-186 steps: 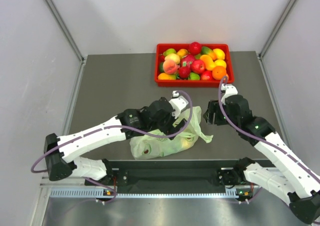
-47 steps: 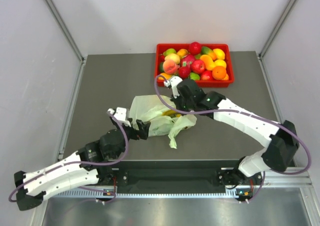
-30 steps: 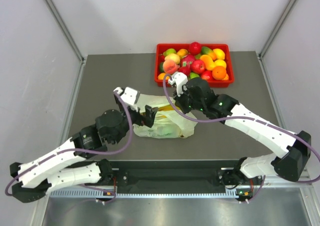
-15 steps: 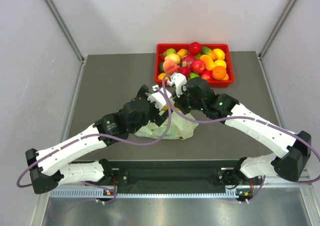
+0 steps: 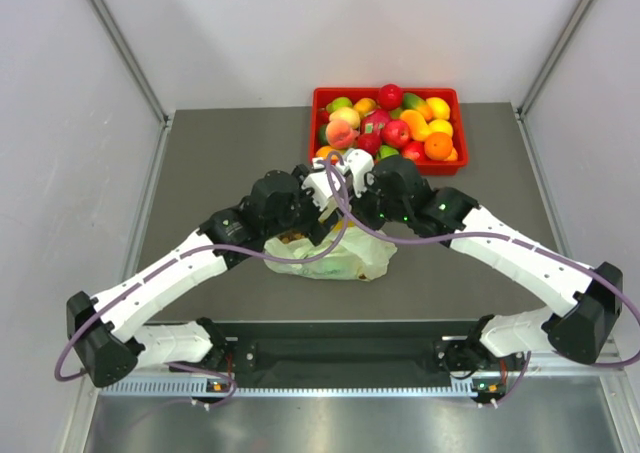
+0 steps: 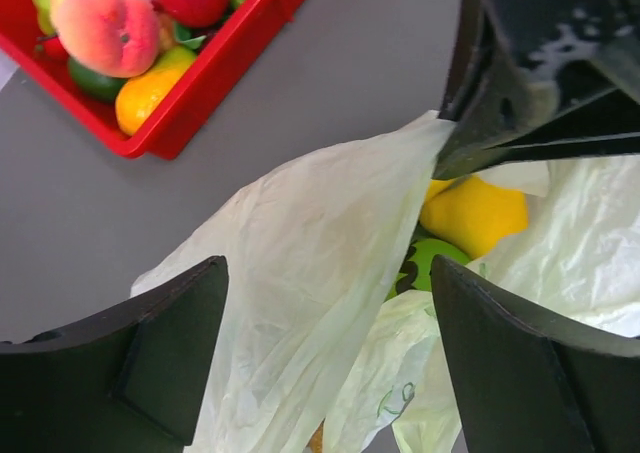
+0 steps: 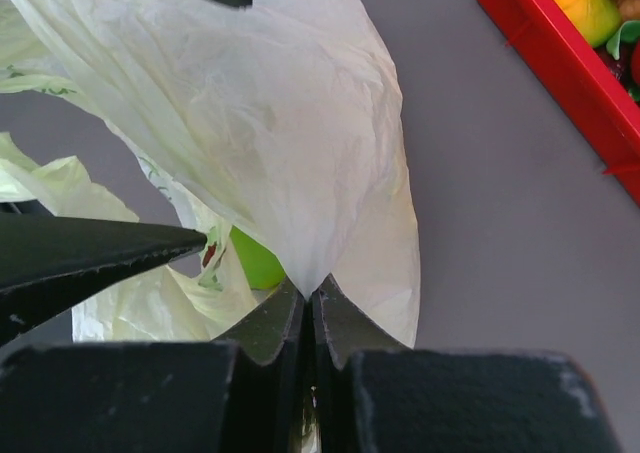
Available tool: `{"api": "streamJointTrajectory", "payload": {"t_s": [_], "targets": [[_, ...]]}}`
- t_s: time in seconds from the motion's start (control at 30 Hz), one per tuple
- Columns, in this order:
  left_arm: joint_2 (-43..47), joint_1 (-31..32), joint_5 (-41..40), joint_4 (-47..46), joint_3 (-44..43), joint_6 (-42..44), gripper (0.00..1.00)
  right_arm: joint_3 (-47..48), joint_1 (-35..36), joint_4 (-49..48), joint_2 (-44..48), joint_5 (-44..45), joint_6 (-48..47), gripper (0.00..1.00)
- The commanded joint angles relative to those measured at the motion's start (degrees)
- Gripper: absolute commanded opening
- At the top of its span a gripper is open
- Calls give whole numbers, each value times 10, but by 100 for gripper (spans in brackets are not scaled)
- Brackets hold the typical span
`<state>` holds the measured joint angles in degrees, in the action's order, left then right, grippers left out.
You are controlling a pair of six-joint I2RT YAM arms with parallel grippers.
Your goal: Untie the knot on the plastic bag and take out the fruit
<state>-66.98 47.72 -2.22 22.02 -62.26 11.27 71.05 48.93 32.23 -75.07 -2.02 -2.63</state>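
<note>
The pale green plastic bag [image 5: 335, 261] lies at the table's middle. Its upper film [image 7: 250, 123] is pulled up into a peak. My right gripper [image 7: 309, 291] is shut on that peak of the bag. My left gripper [image 6: 328, 265] is open right beside it, its two black fingers [image 6: 170, 363] standing on either side of a fold of bag film [image 6: 300, 303] without pinching it. Through the bag's mouth I see fruit: a yellow piece [image 6: 475, 213] and a green dark-marked one [image 6: 430, 263]. The knot is out of view.
A red tray [image 5: 318, 98] full of apples, peaches, oranges and other fruit stands at the back of the table, just beyond both wrists. Its corner [image 6: 200, 83] shows in the left wrist view and its edge [image 7: 560, 63] in the right wrist view.
My left arm has shifted a little toward the back over the bag, next to the right gripper, and its jaws have narrowed slightly. The right gripper has moved over to the bag, shut on it and risen a little.
</note>
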Motion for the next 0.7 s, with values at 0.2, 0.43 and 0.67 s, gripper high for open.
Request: {"api": "streamJointTrajectory", "payload": {"t_s": [0.2, 0.43, 0.67], "targets": [[-19, -9, -6, -23, 16, 7, 57, 15, 7, -60, 24, -32, 13, 1], [-11, -10, -63, -52, 45, -1, 0, -5, 4, -88, 38, -27, 55, 6], [32, -10, -102, -71, 67, -38, 0, -18, -1, -100, 58, 46, 114, 56]]}}
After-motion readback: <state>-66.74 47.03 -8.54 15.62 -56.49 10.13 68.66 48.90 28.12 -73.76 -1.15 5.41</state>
